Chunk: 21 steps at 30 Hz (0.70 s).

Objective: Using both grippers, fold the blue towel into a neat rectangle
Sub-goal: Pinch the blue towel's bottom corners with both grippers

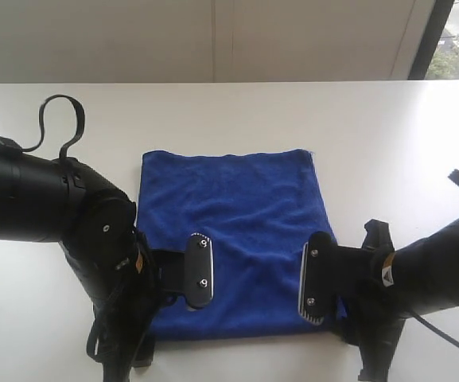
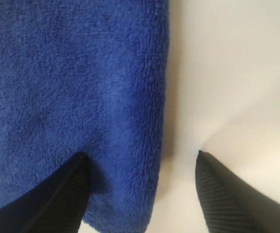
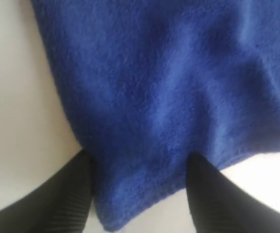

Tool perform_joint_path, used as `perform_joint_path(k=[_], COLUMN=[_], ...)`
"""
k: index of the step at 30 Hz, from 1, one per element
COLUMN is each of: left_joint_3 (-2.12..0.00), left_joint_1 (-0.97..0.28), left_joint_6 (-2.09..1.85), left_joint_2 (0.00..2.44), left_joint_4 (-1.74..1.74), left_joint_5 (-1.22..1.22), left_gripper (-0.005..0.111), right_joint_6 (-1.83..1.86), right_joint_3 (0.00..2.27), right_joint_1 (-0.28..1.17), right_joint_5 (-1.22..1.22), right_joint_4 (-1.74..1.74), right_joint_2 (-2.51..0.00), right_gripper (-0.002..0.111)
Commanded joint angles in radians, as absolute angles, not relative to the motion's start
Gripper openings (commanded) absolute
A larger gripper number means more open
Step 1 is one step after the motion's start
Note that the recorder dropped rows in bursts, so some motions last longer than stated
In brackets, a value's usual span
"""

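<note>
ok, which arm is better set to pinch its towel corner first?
Right, marginally. The right gripper has open jaws straddling the blue towel corner, cloth filling most of the gap. The left gripper, also open, straddles its edge, but part of its gap is bare table.

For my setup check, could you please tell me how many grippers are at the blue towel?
2. The left gripper, open, straddles the blue towel at its left edge; the right gripper, open, straddles a right-hand corner. None seems hidden.
</note>
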<state>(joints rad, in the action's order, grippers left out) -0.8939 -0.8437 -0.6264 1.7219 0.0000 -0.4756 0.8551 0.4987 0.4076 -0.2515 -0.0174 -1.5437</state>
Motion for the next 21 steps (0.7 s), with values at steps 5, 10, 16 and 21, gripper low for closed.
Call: perform_joint_path(k=[5,10,16,21], left_joint_3=[-0.883,-0.883,-0.883,-0.883], left_joint_1=[-0.849,-0.849,-0.849,-0.849], left_joint_6=[-0.629,-0.629,-0.609,-0.522], left_joint_2=[1.725,1.725,1.699,1.620], left_joint_4=[-0.015,0.010,0.038,0.034], left_joint_5=[-0.490,-0.499,-0.564,-0.587], left_gripper=[0.037,0.000,0.000,0.000], right_joint_6=[0.861,0.861,0.861,0.861], right_joint_3=[0.488,0.491,0.522,0.528], right_joint_1=[0.409,0.409,0.409,0.409], right_joint_5=[-0.283,-0.341,-0.497,-0.581], right_joint_4=[-0.015,-0.017,-0.021,-0.019], right_joint_2=[-1.627,-1.580,-1.443,-1.311], right_gripper=[0.003,0.000,0.000,0.000])
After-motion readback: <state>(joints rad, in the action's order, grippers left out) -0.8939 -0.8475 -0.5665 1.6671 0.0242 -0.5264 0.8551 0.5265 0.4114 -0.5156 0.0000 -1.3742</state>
